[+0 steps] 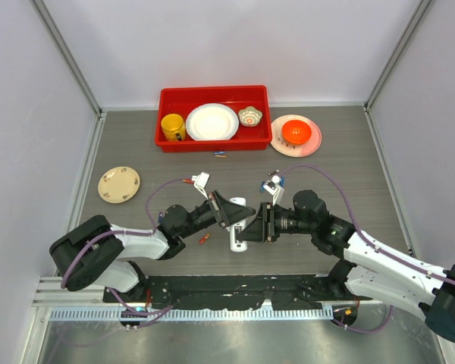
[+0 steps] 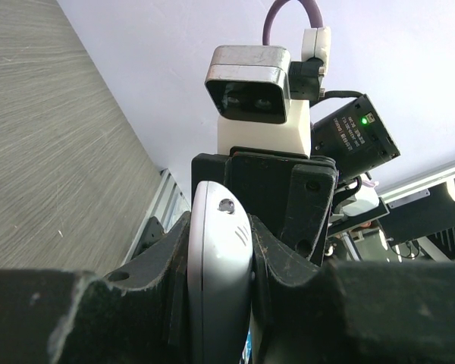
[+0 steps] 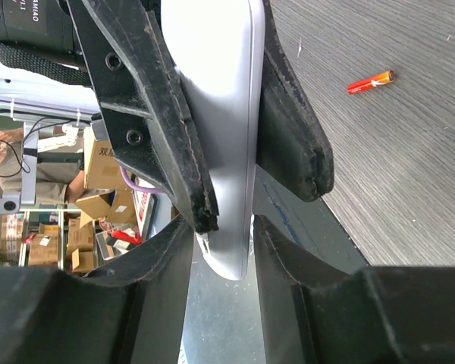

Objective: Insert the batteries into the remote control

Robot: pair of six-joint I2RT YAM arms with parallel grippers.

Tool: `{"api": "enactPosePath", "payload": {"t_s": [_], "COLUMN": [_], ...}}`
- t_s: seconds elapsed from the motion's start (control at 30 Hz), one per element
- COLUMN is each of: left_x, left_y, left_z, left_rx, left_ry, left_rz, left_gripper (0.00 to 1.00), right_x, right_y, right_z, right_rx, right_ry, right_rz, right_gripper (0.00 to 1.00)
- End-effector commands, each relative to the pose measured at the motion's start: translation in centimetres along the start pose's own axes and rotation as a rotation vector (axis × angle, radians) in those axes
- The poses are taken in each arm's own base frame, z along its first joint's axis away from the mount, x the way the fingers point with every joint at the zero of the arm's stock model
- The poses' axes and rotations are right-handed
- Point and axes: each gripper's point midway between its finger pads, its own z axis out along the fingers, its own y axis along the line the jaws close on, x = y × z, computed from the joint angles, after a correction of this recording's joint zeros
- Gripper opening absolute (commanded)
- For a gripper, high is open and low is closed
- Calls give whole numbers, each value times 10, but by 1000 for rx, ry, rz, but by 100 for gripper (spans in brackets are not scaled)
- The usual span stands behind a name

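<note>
Fig.: remote control held off the table btwn both arms. Left gripper clenched on it; right gripper straddles its end, grip not discernible. Tip: seat right pads square, slot face clear, before going for the red battery on the table.

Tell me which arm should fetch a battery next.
Probably right. The left gripper is shut on the remote control, holding it up; the right gripper flanks its end without clearly clamping, so it could go for the red battery.

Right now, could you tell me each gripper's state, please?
Left gripper: shut on the remote control.
Right gripper: jaws around the remote control, grip unclear.
</note>
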Motion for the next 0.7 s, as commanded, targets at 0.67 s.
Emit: {"api": "enactPosePath", "payload": {"t_s": [0.67], "left_x": [-26], "left_y": [-67], "left_z": [-5], "left_rx": [258], "left_ry": [-113], "left_rz": [84], "left_gripper": [0], "right_x": [-18], "right_y": [-7], "right_z": [11], "right_rx": [35], "right_ry": [-71], "right_rz": [34], "right_gripper": [39]}}
